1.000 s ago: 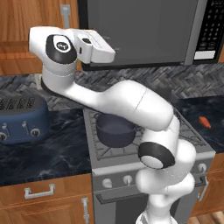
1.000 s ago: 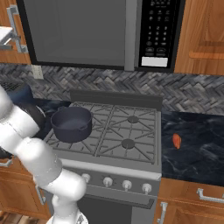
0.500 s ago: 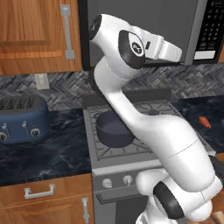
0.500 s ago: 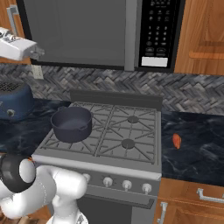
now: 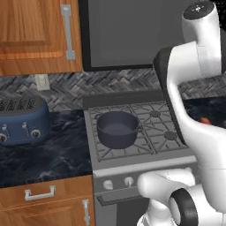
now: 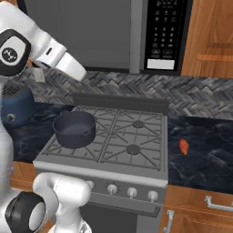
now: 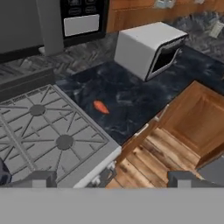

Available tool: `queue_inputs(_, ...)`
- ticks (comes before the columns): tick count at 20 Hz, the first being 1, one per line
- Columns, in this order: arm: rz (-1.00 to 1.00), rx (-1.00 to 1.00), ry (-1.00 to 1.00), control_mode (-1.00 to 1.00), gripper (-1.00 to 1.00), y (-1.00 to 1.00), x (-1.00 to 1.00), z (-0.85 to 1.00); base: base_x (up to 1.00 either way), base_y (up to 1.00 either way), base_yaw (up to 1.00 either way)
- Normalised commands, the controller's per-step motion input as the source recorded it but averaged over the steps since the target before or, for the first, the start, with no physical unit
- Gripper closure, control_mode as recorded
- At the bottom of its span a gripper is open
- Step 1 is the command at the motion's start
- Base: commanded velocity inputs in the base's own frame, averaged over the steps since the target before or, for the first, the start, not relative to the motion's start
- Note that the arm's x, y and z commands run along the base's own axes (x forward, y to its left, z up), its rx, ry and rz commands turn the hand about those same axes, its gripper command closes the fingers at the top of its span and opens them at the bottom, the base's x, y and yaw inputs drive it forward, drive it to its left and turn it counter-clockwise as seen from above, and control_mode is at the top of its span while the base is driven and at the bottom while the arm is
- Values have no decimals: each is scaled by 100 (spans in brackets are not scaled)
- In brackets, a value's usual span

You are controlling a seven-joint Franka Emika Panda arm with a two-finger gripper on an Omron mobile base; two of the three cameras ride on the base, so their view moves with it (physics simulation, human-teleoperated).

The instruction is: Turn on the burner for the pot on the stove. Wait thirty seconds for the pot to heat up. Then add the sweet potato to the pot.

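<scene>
Plainly — one pot [image 5: 117, 129], one sweet potato [image 6: 183, 146]

Kitchen colours
Blue-grey pot [image 5: 117, 129], grey stove [image 6: 113, 141], orange-red sweet potato [image 7: 101, 106], black marbled counter [image 7: 131, 100], navy toaster [image 5: 22, 121], wood cabinets [image 5: 35, 35].

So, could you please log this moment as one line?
round dark blue-grey metal pot: front-left burner | small orange-red sweet potato: dark counter, right of stove | fingers: open, empty

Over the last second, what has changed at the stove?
The arm has swung from the left, above the toaster, across to the right side. It took hold of nothing. The pot stays on its front-left burner and the sweet potato stays on the counter right of the stove.
</scene>
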Motion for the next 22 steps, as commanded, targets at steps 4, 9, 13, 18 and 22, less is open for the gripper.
queue_inputs(4, 15, 33, 25, -100, -100, -90, 3, -46, 0, 0, 0)
queue_inputs(9, 5, 20, 23, -100, -100, -87, 10, -46, 0, 0, 0)
queue_inputs(13, 2, 11, 25, -100, -100, -78, 14, -53, 0, 0, 0)
queue_inputs(18, 0, 9, 25, -100, -100, -66, 35, -45, 0, 0, 0)
queue_inputs(22, 4, 15, 23, -100, -100, -63, 27, -45, 0, 0, 0)
